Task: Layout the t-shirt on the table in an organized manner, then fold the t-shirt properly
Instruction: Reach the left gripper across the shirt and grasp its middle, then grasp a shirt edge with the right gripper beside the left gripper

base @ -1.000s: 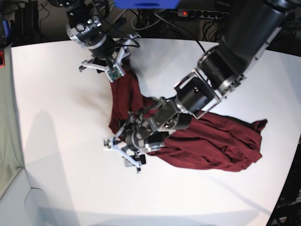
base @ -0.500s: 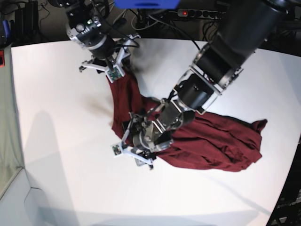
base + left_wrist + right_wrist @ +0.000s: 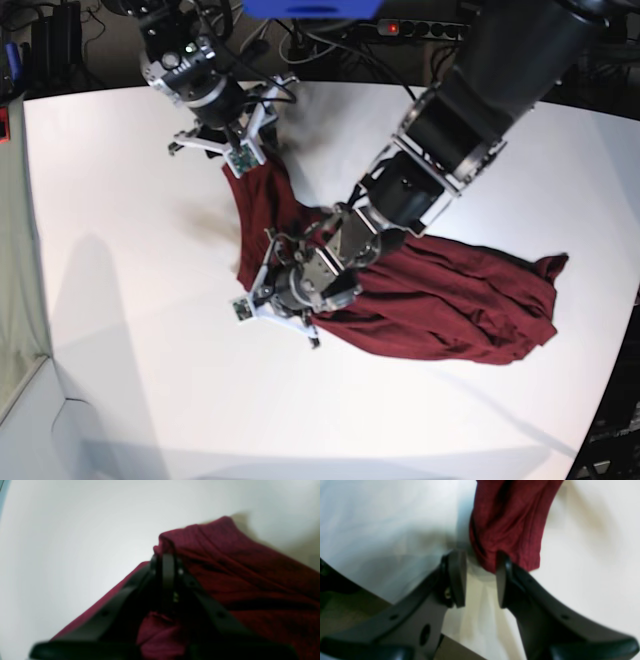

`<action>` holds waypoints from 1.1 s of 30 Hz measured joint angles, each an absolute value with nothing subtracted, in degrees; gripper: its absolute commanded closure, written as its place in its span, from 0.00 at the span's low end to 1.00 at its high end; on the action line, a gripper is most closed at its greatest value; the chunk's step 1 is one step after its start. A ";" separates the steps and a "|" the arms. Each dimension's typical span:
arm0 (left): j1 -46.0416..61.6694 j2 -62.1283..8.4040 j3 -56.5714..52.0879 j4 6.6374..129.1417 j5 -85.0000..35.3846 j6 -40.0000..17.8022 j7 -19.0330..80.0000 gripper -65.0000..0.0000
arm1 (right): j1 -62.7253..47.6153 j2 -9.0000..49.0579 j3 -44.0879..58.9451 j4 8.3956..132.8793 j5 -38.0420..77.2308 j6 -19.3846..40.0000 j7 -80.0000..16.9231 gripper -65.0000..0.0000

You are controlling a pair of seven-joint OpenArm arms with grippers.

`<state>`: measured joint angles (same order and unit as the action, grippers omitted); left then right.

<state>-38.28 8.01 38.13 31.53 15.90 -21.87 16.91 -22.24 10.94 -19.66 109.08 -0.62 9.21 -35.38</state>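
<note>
The left gripper is clamped on a fold of the t-shirt, the right gripper half-parted above another edge – limp, light cloth bunched on the table, best taken at hems or corners.

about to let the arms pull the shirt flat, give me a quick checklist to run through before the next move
1. Left pincer shut on the wrinkly dark red fabric t-shirt: ok, its tips meet on a fold at the shirt's edge.
2. Right pincer gripping the shirt: not ok, its jaws stand apart, with no cloth between them.
3. Shirt laid out flat: not ok, it lies bunched and creased.
4. Shirt fully on the large flat white table: ok in the base view.
5. Which part of the shirt each pincer is at (sleeve, hem, collar): cannot tell.
</note>
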 measured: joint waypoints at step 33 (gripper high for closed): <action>-36.80 7.18 22.46 58.59 16.95 -22.31 19.44 1.00 | -2.33 2.22 2.61 99.98 -0.43 9.23 -35.62 0.40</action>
